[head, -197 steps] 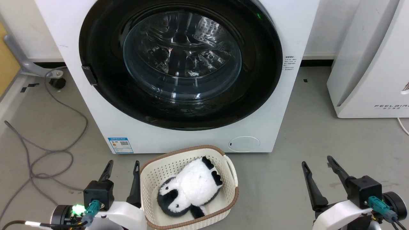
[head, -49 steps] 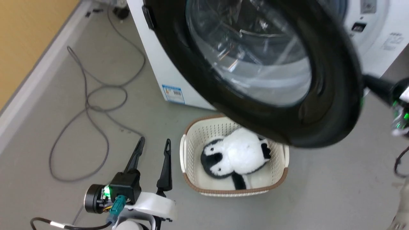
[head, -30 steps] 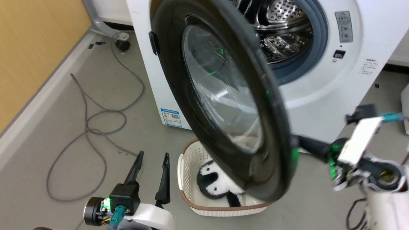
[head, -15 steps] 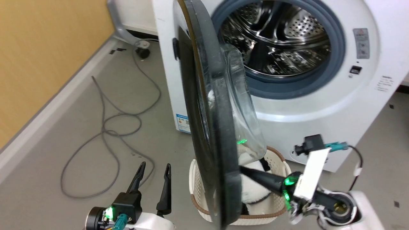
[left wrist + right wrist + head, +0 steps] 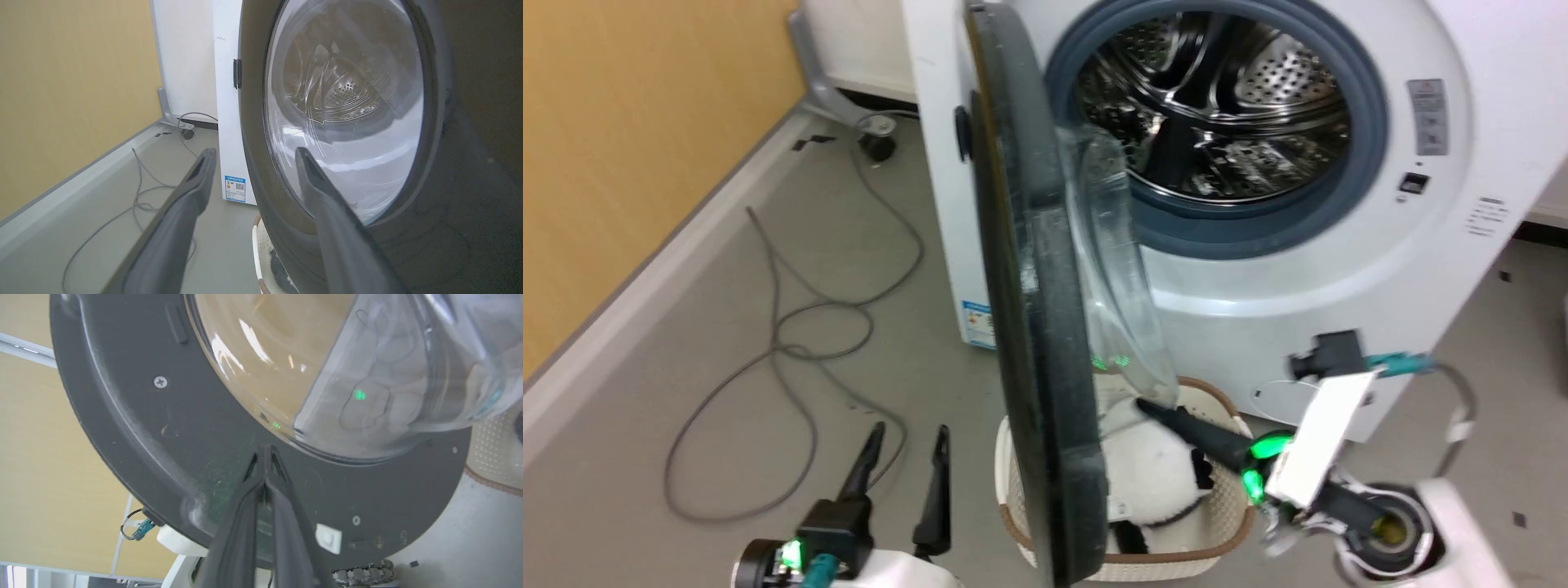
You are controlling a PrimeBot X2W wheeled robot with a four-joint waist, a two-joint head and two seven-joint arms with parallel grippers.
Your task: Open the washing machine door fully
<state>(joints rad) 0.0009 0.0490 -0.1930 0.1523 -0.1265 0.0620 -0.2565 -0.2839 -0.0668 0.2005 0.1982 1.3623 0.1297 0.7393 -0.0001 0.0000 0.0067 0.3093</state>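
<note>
Just clear of the upright, edge-on washing machine door is the right claw — pressed together — left claw spread

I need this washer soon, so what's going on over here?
The robot is opening the washing machine door. Its right gripper, fingers shut together, has its tips just clear of the door's dark grey inner face just below the glass bowl. The door stands swung out, about edge-on to the head camera, with the steel drum exposed. The left gripper hangs open and idle beside a basket holding a black-and-white plush toy.
</note>
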